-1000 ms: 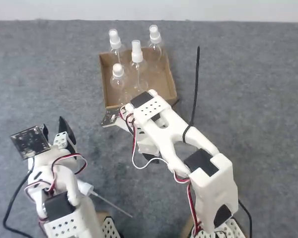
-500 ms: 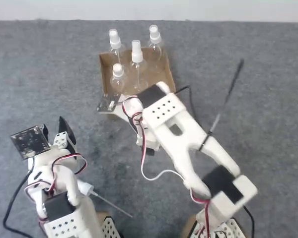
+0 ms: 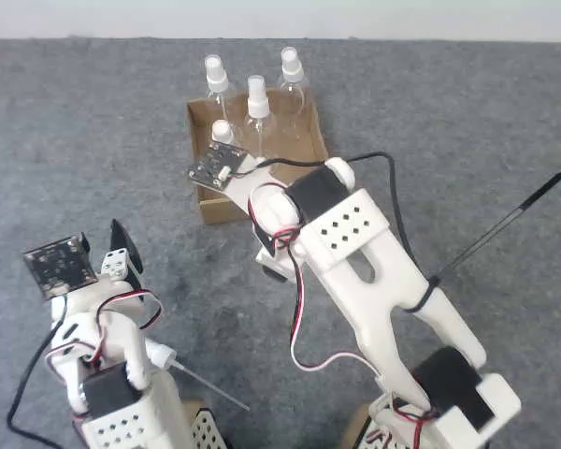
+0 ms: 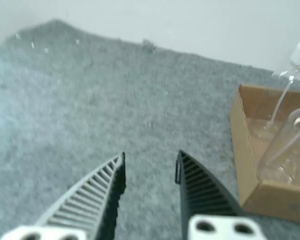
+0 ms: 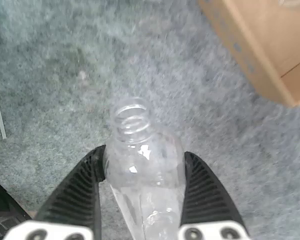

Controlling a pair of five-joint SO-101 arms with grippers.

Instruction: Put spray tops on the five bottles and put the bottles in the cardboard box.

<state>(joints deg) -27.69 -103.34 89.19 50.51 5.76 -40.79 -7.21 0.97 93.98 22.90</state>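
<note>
My right gripper point(image 5: 144, 152) is shut on a clear bottle point(image 5: 140, 150) with no top; its open neck points away from the wrist, above the grey carpet. The cardboard box point(image 5: 260, 55) lies just beyond it. In the high view the right arm point(image 3: 355, 243) stretches to the box point(image 3: 206, 201), where several bottles with white spray tops point(image 3: 257, 94) stand. My left gripper point(image 4: 150, 156) is open and holds nothing, low over the carpet to the left of the box point(image 4: 245, 150). A loose spray top point(image 3: 164, 357) with its thin tube lies by the left arm's base.
Grey carpet covers the whole table. A black cable point(image 3: 496, 234) sticks out to the right of the right arm. A white wall runs along the far edge point(image 4: 190, 25). Open carpet lies left of the box.
The right arm has lifted, its gripper now over the carpet just short of the box. Its black cable swung to the right. The left arm has kept still.
</note>
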